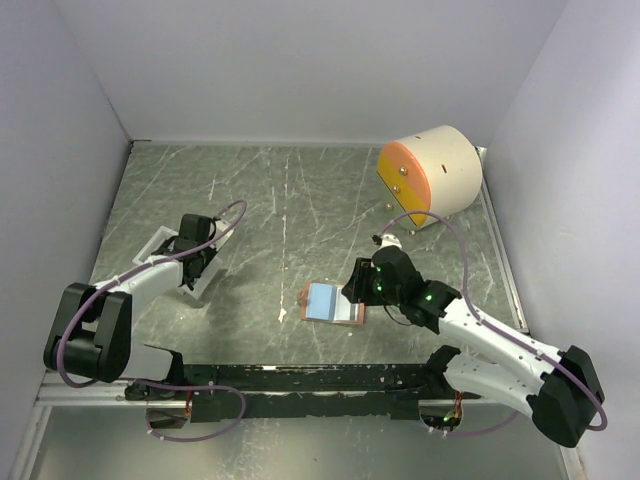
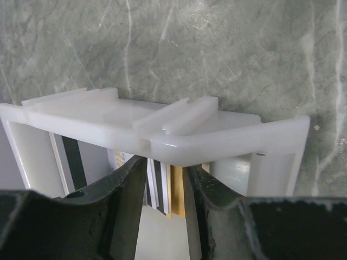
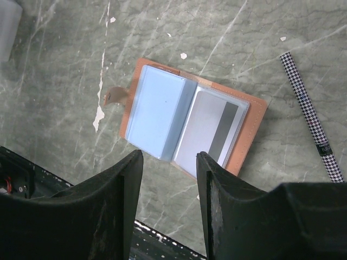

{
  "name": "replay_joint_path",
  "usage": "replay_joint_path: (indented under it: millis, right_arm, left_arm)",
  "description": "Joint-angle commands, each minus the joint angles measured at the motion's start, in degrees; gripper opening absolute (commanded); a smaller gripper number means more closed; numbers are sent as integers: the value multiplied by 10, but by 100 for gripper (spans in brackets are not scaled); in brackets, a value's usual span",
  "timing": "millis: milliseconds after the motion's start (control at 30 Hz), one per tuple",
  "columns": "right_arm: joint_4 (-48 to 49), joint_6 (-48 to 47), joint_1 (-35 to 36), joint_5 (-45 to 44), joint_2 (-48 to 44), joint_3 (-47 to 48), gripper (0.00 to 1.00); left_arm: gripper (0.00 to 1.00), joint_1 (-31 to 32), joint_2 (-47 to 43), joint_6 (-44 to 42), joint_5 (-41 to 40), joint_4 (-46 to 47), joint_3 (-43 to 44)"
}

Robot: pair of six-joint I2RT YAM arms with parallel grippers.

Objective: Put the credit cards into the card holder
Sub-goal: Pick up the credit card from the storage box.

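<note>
The salmon card holder lies open on the table, also seen in the top view. A light blue card sits in its left pocket and a grey card with a dark stripe in its right pocket. My right gripper is open and empty, just above the holder's near edge. My left gripper is open inside the white tray, its fingers on either side of several upright cards, among them an orange-amber one and black-and-white striped ones.
A big cream cylinder with an orange face lies at the back right. A thin black-and-white checked strip lies right of the holder. The tray is at the left. Grey walls enclose the table.
</note>
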State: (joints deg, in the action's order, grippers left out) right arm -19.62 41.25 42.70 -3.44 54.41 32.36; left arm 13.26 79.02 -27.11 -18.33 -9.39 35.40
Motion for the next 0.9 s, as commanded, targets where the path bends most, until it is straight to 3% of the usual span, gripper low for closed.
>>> replay_joint_path:
  millis: [0, 733, 867]
  right_arm:
    - [-3, -2, -1, -7, -17, 1, 45]
    - [-6, 0, -1, -11, -29, -7, 45]
    - [-5, 1, -1, -11, -27, -8, 45]
  left_arm:
    - [43, -4, -5, -16, -32, 34, 3]
    - [38, -4, 28, -33, -93, 47, 17]
    - [40, -4, 1, -22, -41, 41, 17]
